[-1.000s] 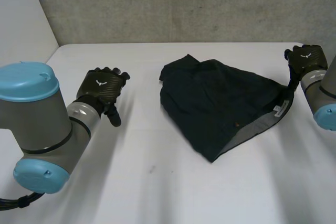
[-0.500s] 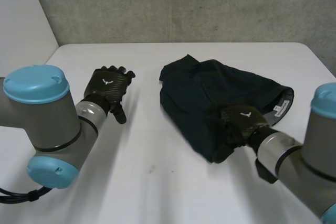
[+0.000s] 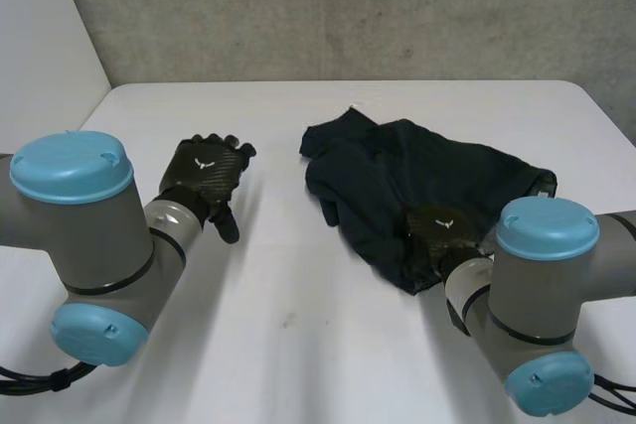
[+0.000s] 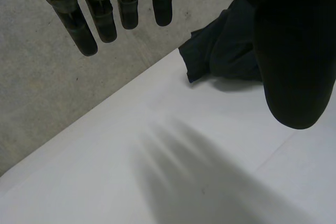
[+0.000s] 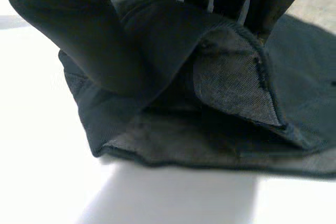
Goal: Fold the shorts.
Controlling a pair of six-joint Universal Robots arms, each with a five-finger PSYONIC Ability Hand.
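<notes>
On the white tabletop (image 3: 288, 354), right of centre, the dark shorts (image 3: 397, 176) lie rumpled in a rough triangle. The right arm has swung in from the far right corner of the cloth to its near point. The right hand (image 3: 434, 228) now pinches that near edge, a lifted layer caught between its thumb and fingers (image 5: 262, 3). The near point looks slightly gathered since a second ago. This suggests a first fold is about to start. The left hand (image 3: 202, 168) has barely moved, its fingers spread above bare tabletop, well apart from the shorts.
</notes>
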